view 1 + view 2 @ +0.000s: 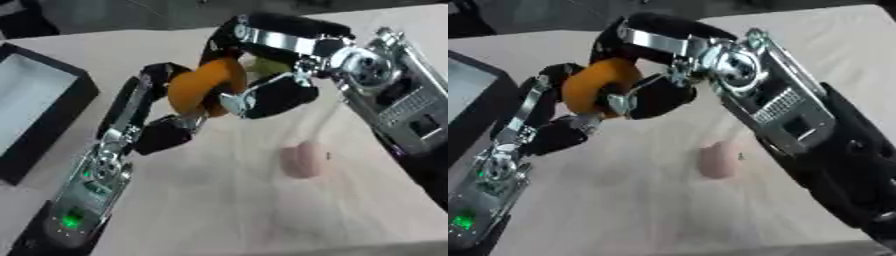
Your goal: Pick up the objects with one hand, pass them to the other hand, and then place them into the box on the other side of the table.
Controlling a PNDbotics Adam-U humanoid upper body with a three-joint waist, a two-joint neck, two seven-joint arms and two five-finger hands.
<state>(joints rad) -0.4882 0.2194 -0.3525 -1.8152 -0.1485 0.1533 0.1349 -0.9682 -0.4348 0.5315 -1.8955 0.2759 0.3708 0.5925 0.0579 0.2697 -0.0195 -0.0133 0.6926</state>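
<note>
— Where is the orange (pixel 203 86)?
— Up above the desk (pixel 219 200), between both hands. The left hand (pixel 149 107) and the right hand (pixel 271 65) both curl round it.
— And the box (pixel 39 107)?
— At the desk's left edge. A pink thing (pixel 302 159) lies near the middle.

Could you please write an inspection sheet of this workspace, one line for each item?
Surface: pale cloth-covered table.
Job's things: orange ball held above the table between both hands; black box with pale inside at the left edge; pink object lying on the table.
Clutter: pale yellow-green thing behind the ball, partly hidden by the hands; small dark speck beside the pink object.
Hands: left hand with fingers around the ball from the left; right hand with fingers curled round it from the right.
Cables: nothing seen.
Surroundings: dark floor beyond the table's far edge.
</note>
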